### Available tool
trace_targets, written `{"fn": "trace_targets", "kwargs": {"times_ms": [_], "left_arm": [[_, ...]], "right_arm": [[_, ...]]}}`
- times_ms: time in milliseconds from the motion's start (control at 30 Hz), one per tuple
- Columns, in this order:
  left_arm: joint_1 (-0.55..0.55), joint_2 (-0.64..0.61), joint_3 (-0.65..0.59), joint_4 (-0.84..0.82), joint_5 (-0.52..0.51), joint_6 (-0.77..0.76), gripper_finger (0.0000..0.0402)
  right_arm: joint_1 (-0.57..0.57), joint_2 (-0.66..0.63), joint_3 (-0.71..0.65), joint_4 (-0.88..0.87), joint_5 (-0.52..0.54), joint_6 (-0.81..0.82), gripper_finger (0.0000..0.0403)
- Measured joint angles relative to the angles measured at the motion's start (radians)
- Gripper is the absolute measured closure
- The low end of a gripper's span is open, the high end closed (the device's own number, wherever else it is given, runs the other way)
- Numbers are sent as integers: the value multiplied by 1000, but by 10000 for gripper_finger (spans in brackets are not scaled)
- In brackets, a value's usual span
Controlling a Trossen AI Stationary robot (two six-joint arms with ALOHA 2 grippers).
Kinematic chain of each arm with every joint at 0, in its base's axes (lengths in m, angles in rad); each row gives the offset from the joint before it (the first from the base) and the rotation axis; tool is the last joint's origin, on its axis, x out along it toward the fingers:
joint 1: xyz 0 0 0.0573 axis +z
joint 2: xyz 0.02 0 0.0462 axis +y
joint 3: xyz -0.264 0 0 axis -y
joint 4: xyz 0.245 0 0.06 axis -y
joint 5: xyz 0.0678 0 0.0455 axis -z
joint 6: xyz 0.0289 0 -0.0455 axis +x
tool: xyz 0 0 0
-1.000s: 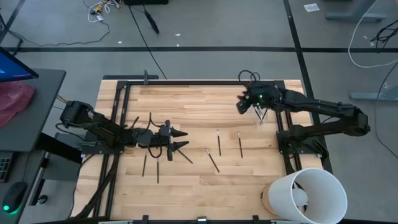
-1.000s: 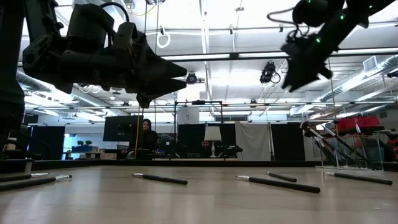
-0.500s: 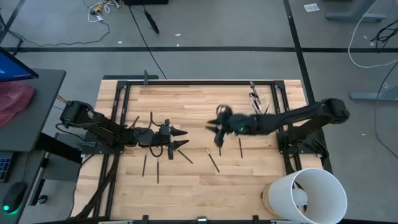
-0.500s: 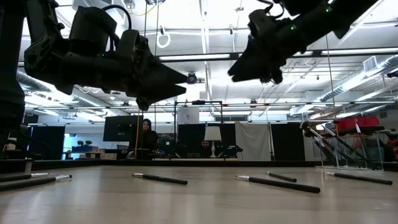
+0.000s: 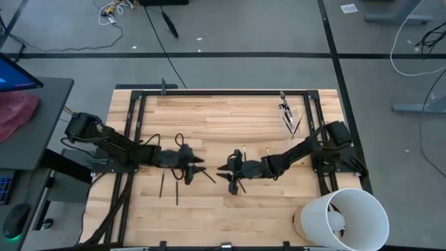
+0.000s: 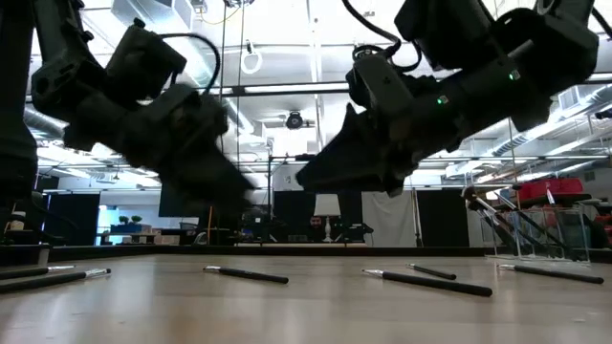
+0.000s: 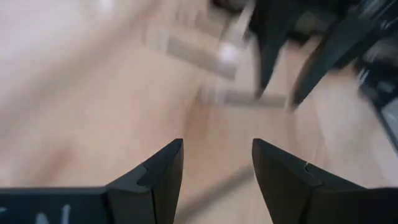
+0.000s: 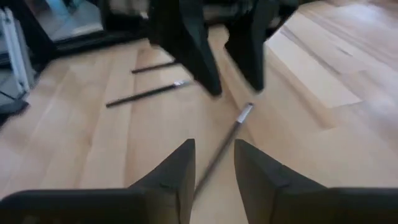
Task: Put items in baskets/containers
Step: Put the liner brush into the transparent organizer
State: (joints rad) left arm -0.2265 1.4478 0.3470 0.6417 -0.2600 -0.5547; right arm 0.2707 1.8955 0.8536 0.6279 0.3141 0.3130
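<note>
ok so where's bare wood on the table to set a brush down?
Free: the far-left stretch of the table, between the black frame rail and both arms; also the near strip left of the white bucket. Crowded: mid-table, where the left gripper and right gripper meet over scattered makeup brushes; the clear cup takes the far-right corner.

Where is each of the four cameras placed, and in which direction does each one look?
High view: above the table, straight down; both arms, clear cup, white bucket.
Low view: table height, level into the room; both arms overhead.
Left wrist view: past the open left gripper at the wood.
Right wrist view: past the right gripper at a brush.
Shared: each wrist view shows the other gripper.
</note>
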Motion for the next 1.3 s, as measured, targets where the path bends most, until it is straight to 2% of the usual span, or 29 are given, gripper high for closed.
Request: {"fn": "trace_targets", "kwargs": {"times_ms": [133, 300, 467, 567, 667, 800, 933, 1033, 1133, 1200, 1300], "left_arm": [[-56, -72, -1, -275, 15, -212, 211], [-158, -222, 16, -599, 52, -462, 227], [-271, -353, 145, -1025, 109, -647, 246], [-348, -377, 256, -1320, 128, -767, 259], [-435, -376, 318, -1518, 114, -902, 272], [-540, -376, 296, -1545, -5, -1091, 277], [-611, -374, 226, -1457, -128, -1205, 249], [-641, -360, 170, -1380, -176, -1240, 210], [-640, -330, 145, -1379, -145, -1241, 176], [-633, -307, 143, -1403, -146, -1241, 166], [-629, -269, 143, -1405, -221, -1241, 163]], "right_arm": [[2, 32, 0, 45, 4, 2, 291], [-8, 33, 0, 51, 41, -24, 291], [-29, 33, 0, 76, 43, -52, 291], [-43, 33, 0, 89, 43, -62, 291], [-58, 33, 0, 92, 43, -64, 291], [-72, 33, 0, 93, 44, -64, 291], [-74, 33, 0, 94, 44, -64, 291], [-74, 33, 0, 94, 43, -64, 291], [-74, 33, 0, 94, 44, -64, 291], [-76, 33, 0, 94, 44, -64, 291], [-84, 33, 0, 94, 43, -63, 291]]}}
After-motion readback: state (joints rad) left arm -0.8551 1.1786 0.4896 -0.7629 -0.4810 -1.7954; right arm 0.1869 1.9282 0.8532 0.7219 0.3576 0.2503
